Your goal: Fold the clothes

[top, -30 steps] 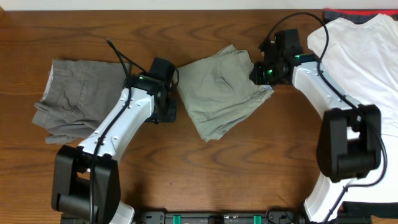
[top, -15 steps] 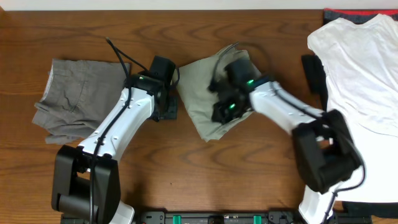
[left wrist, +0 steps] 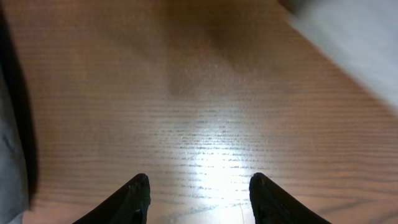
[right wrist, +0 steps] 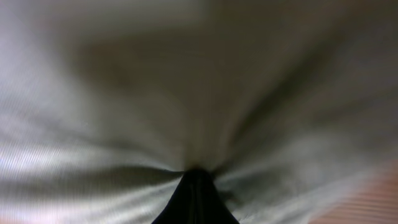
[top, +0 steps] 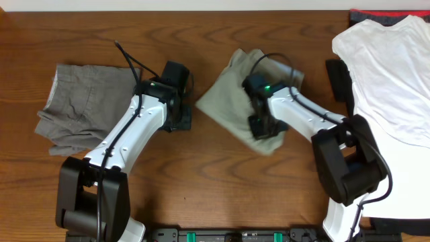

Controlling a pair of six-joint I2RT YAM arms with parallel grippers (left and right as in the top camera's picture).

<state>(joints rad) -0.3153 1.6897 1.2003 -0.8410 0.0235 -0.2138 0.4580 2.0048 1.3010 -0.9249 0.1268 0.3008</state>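
At table centre: khaki trousers (top: 225,104) lie as a rumpled, partly doubled bundle on the wooden table (top: 201,181), between my two arms.
Right side: right gripper (top: 261,126) is down on the near-right part of that bundle. On its wrist view the jaws are pinched together and khaki cloth puckers into the tip, so I read it as clamped on a fold.
Left side: left gripper (left wrist: 199,198) has its fingers spread with nothing between them and bare wood below. It hangs just beside the bundle's left edge.
Step in hand: mid-fold on the khaki pair, by my reading; the bundle is not yet squared.
Next move calls for: carrying the pinched edge across, laying it flat, and only then letting go. The free left gripper could pin the opposite edge so the cloth does not drag.
Other clothes: grey trousers (top: 84,101) sit crumpled at far left. The white T-shirt (top: 390,74) is spread at far right over a dark garment (top: 376,13), well apart from both grippers.
Containers: none in view, no basket, bin or tray; every garment lies straight on the wood.
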